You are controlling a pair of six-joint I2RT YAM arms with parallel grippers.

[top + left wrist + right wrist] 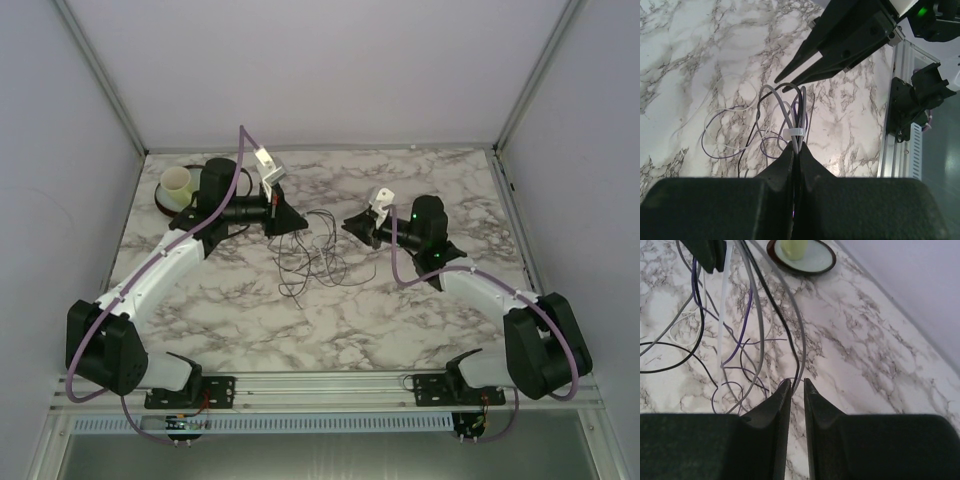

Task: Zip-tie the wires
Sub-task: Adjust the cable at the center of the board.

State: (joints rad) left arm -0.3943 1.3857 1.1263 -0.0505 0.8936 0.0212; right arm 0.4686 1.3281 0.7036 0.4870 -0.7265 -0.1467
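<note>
The wires (pixel 315 250) lie in loose grey, black and purple loops on the marble between my two arms. My left gripper (pixel 797 145) is shut on a gathered bunch of strands, and a white zip tie (pixel 794 132) circles the bunch right at its fingertips. The wires (pixel 790 107) arch up from there toward my right gripper (pixel 783 80), which points at the top of the loops. In the right wrist view, my right gripper (pixel 797 382) stands narrowly open, with a black and a grey strand (pixel 799 340) running in between its tips. The white tie strap (pixel 723 300) hangs from my left gripper (pixel 707 255).
A dark plate (pixel 172 199) with a pale cup (pixel 178 182) sits at the table's back left, behind my left arm. Grey walls enclose the table on three sides. The aluminium rail (pixel 330 385) with both arm bases runs along the near edge.
</note>
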